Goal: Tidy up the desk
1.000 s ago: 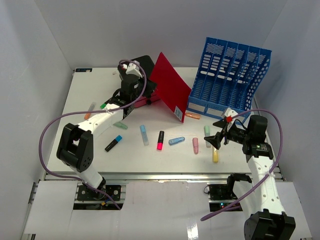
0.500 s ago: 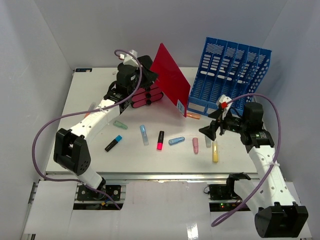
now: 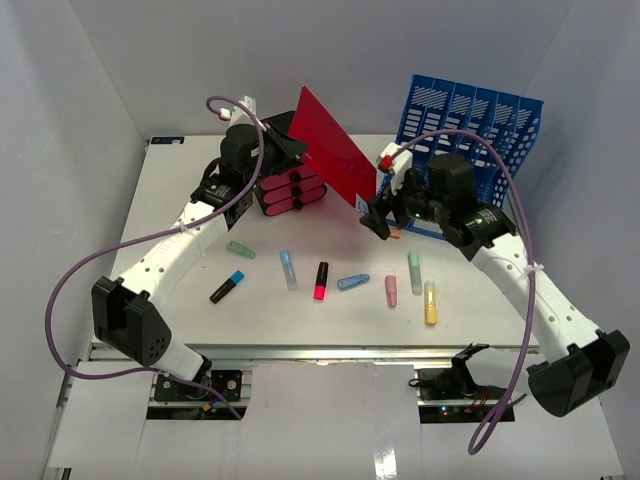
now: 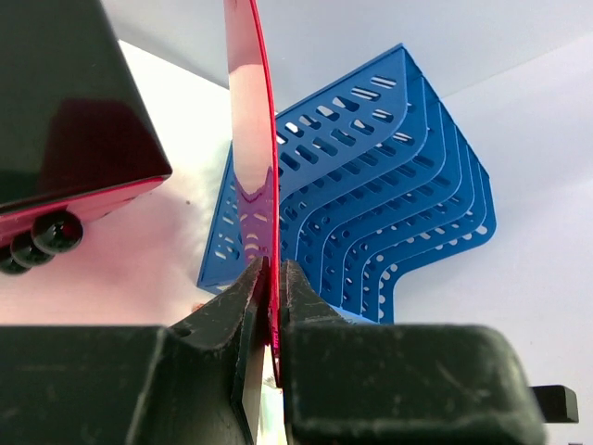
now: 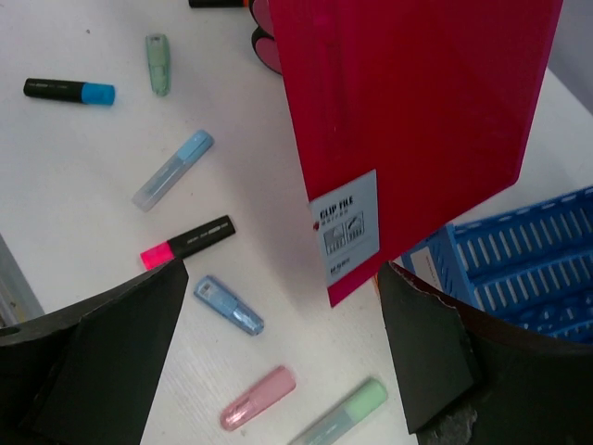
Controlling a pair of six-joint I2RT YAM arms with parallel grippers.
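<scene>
The white desk (image 3: 180, 290) holds scattered highlighters. My left gripper (image 3: 290, 146) is shut on the top edge of a red clip file folder (image 3: 335, 162) and holds it upright above the desk. In the left wrist view the folder edge (image 4: 252, 139) runs up from between the closed fingers of that gripper (image 4: 269, 278). My right gripper (image 3: 378, 216) is open and empty beside the folder's lower corner. In the right wrist view the folder (image 5: 408, 111) and its white label hang just beyond the open gripper (image 5: 278, 343).
A blue slotted file rack (image 3: 470, 150) stands at the back right. A black drawer unit with pink fronts (image 3: 290, 192) sits to the left of the folder. Several highlighters lie along the desk front, among them black-blue (image 3: 227, 287), black-pink (image 3: 321, 280), pink (image 3: 391, 291) and yellow (image 3: 431, 302).
My left gripper has lifted the red folder up. My right arm has swung from the right front in toward the folder's lower corner.
</scene>
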